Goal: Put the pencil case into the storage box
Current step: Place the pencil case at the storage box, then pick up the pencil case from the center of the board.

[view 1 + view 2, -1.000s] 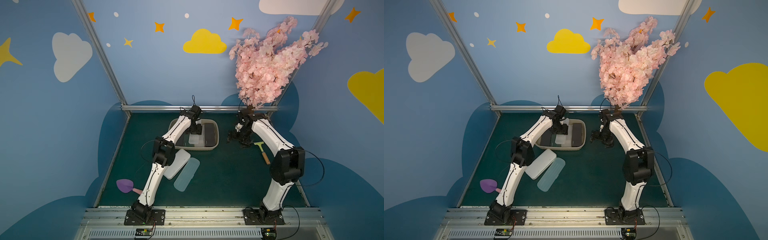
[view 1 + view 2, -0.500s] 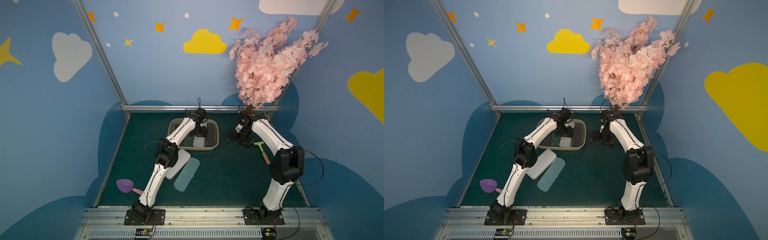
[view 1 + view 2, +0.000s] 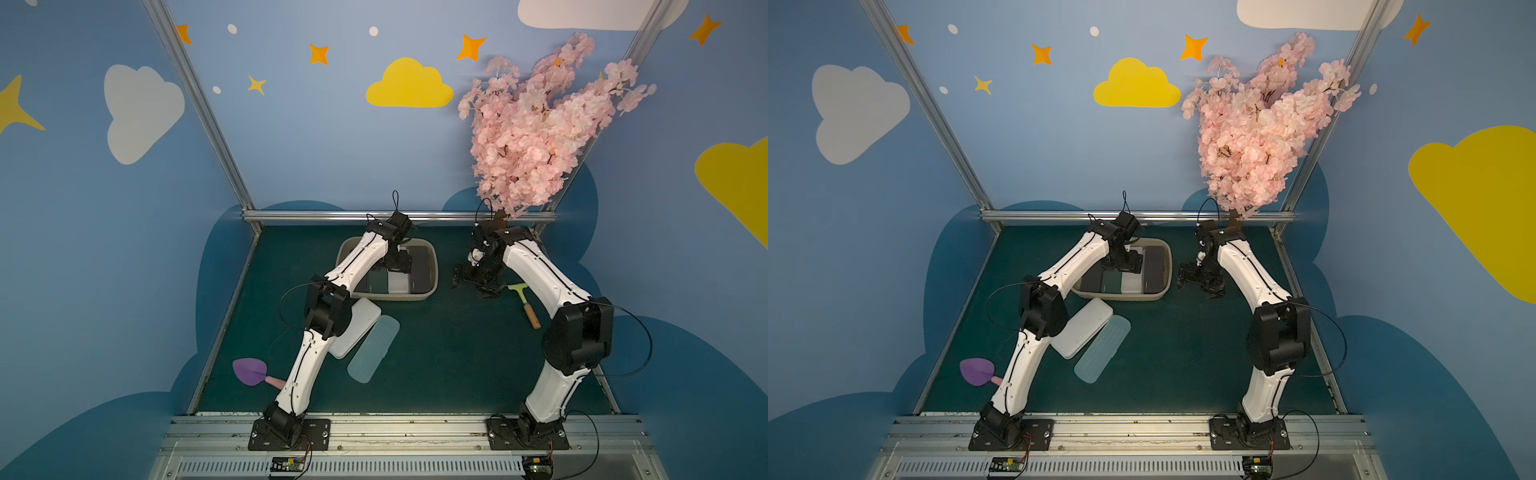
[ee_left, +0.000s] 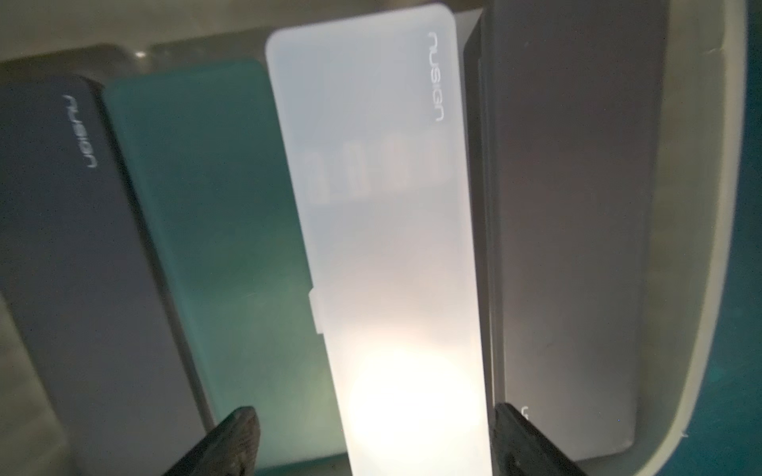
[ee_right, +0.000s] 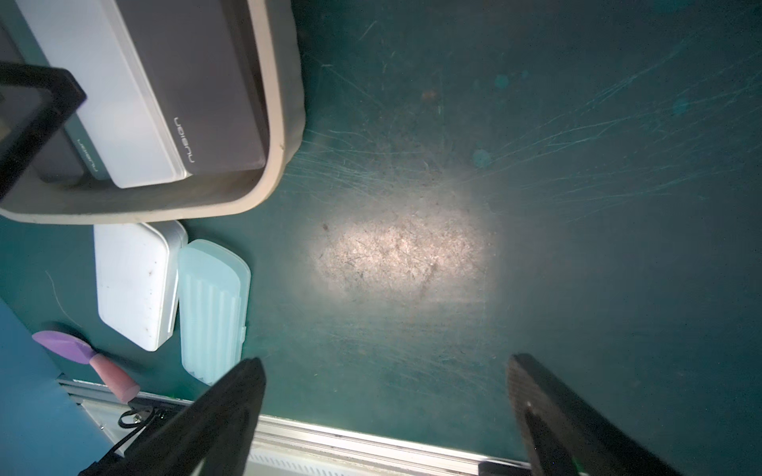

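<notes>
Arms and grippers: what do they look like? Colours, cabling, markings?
Both alike: left arm and right arm have white rounded link shells with a thin black line, bulky black joint housings, black base plates on an aluminium rail. Thin black cables loop out at elbows and wrists. The left gripper and right gripper are black, with tapered fingers. No markings legible.

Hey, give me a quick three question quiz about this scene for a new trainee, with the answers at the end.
1. True or false: the left gripper is clamped shut on the white pencil case.
2. How many pencil cases lie in the storage box? A two, B four, C six.
3. Fill in: the right gripper hangs open over the bare ____.
Key: 1 false, its jaws stand open; 2 B; 3 mat.
</notes>
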{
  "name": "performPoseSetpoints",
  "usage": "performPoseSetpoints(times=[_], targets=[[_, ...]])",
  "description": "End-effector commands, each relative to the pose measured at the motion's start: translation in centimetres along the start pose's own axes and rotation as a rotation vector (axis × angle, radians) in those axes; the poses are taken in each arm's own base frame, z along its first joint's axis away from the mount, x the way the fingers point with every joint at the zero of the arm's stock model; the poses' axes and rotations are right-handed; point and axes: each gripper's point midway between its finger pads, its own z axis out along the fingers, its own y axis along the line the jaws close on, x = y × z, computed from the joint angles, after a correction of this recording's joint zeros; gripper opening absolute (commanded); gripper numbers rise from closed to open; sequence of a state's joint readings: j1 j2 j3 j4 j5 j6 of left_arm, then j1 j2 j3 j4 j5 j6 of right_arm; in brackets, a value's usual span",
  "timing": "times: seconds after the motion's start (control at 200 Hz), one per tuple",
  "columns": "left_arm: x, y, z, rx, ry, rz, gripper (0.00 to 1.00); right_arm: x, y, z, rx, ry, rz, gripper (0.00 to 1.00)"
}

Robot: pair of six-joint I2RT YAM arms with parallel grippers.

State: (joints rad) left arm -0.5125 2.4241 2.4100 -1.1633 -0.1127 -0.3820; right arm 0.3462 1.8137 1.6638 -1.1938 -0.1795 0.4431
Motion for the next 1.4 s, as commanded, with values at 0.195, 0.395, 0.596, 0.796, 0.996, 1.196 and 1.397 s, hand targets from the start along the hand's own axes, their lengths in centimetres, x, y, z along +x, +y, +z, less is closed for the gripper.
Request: performPoseSetpoints(times=[0.195, 0.395, 0.596, 0.796, 0.996, 1.196, 1.397], targets=[[2.7, 6.2, -8.0, -0.095, -0.089, -0.088, 0.91, 1.8, 4.2, -1.0, -0.057, 0.023, 0.038, 0.96], [9.0, 13.4, -9.7, -0.134, -0.060, -0.246, 0.91, 4.8, 8.5, 2.6, -0.111, 0.141, 0.193, 0.96], [14.9, 18.1, -11.0, -0.147, -0.043, -0.354, 0.92, 9.5, 12.0, 7.3, -0.019, 0.237, 0.177, 0.98], [18.2, 20.2, -12.7, -0.141, -0.079, -0.421, 0.94, 11.9, 14.9, 9.7, 0.048, 0.234, 0.143, 0.99], [20.2, 20.9, -13.5, -0.163, -0.079, -0.437, 0.95, 13.7, 16.8, 12.0, 0.055, 0.246, 0.152, 0.99], [21.6, 21.3, -14.0, -0.185, -0.078, -0.450, 0.95, 15.2, 18.2, 13.6, 0.056, 0.258, 0.164, 0.99], [22.3, 21.3, -14.0, -0.184, -0.088, -0.450, 0.95, 16.0, 18.7, 14.7, 0.087, 0.264, 0.171, 0.99]])
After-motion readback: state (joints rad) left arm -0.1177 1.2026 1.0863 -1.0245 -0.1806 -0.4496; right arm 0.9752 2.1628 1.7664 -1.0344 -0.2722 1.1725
